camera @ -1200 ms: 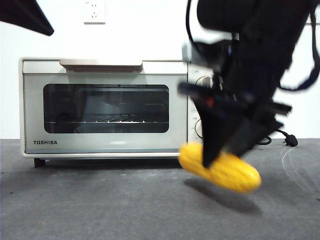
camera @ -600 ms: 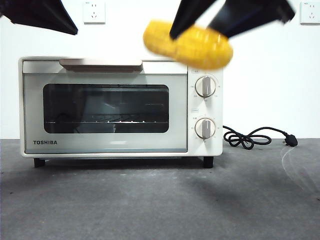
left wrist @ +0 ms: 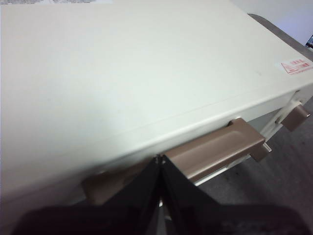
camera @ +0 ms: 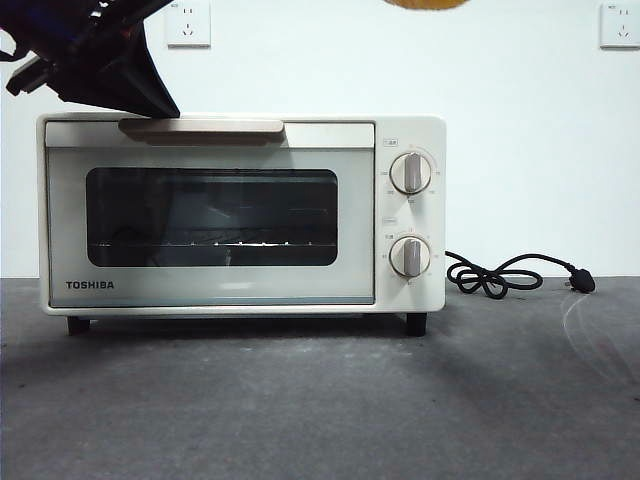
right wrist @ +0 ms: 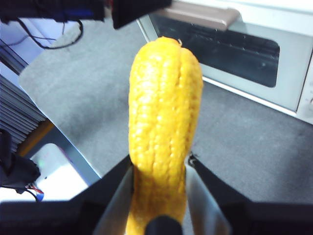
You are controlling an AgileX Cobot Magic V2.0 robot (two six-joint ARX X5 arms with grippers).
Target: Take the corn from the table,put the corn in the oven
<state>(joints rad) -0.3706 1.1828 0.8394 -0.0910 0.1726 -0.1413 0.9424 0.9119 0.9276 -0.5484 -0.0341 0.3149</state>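
The corn [right wrist: 164, 112], a yellow ridged cob, stands between the jaws of my right gripper [right wrist: 160, 164], which is shut on it. It hangs high over the table [camera: 320, 400], and the front view catches only its underside, the corn [camera: 425, 3], at the top edge. The cream oven [camera: 240, 215] stands with its glass door closed. My left gripper [left wrist: 159, 159] is shut on nothing, its tips at the left part of the beige handle [left wrist: 215, 149]. From the front, the left gripper [camera: 160, 103] is a dark wedge above the handle [camera: 200, 127].
Two knobs [camera: 410, 173] sit on the oven's right panel. A black cord [camera: 505, 275] with its plug lies on the table right of the oven. White wall sockets [camera: 189, 22] are on the wall behind.
The right gripper has carried the corn from just above the table up past the oven's top, almost out of the front view. The left arm has come down to the oven handle.
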